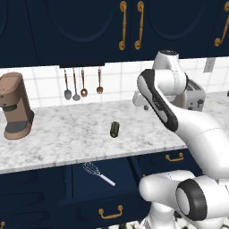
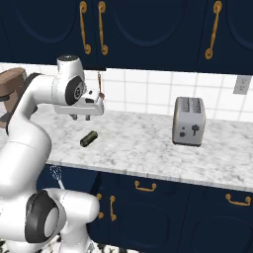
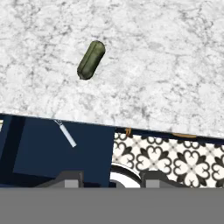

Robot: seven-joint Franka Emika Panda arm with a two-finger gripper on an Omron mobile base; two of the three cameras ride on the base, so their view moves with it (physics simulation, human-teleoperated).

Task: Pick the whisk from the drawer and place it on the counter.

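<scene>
The whisk (image 1: 99,173) lies flat in the open navy drawer (image 1: 91,190), wire loops toward the counter and white handle pointing out. In the hand view its white handle (image 3: 68,134) shows on the drawer's dark floor (image 3: 52,155), with the loops tucked under the counter edge. My gripper (image 2: 83,117) hangs open and empty above the marble counter (image 1: 62,138), near its front edge and above the drawer; the two tips (image 3: 111,179) stand wide apart. The whisk's loops (image 2: 56,176) peek out left of my base.
A short dark green cylinder (image 3: 91,60) lies on the counter just beyond the gripper. A brown coffee machine (image 1: 15,107) stands at the far left and a toaster (image 2: 189,121) to the right. Copper-handled utensils (image 1: 82,85) hang on the tiled wall. Patterned floor (image 3: 166,157) lies beside the drawer.
</scene>
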